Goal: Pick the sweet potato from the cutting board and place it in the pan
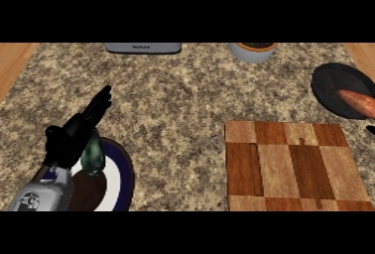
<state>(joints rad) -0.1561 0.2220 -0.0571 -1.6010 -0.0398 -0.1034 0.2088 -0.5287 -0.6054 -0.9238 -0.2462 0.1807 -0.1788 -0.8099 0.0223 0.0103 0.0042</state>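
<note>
Orange and long, the sweet potato (357, 102) lies inside the black pan (341, 89) at the right edge of the head view. Its long side runs from upper left to lower right, with the thin tip pointing up and left — the other end goes out of view.

There is one sweet potato, one pan, and one wooden cutting board (293, 166) made of light and dark brown squares. The board sits just below the pan, flat on the speckled table (183, 99), with nothing on it.

One blue-rimmed plate (121, 173) shows at the lower left. One grey box (142, 47) and one grey pot (253, 51) stand at the far edge of the table.

The left hand (77, 134) comes up from the lower left on its grey forearm. Its fingers are straight and point up and to the right — it holds nothing. It hangs over the plate, and a small green thing (92, 158) peeks out under it.

A tiny black bit of the right hand (371, 130) shows at the right edge, beside the board; I cannot tell its state.
</note>
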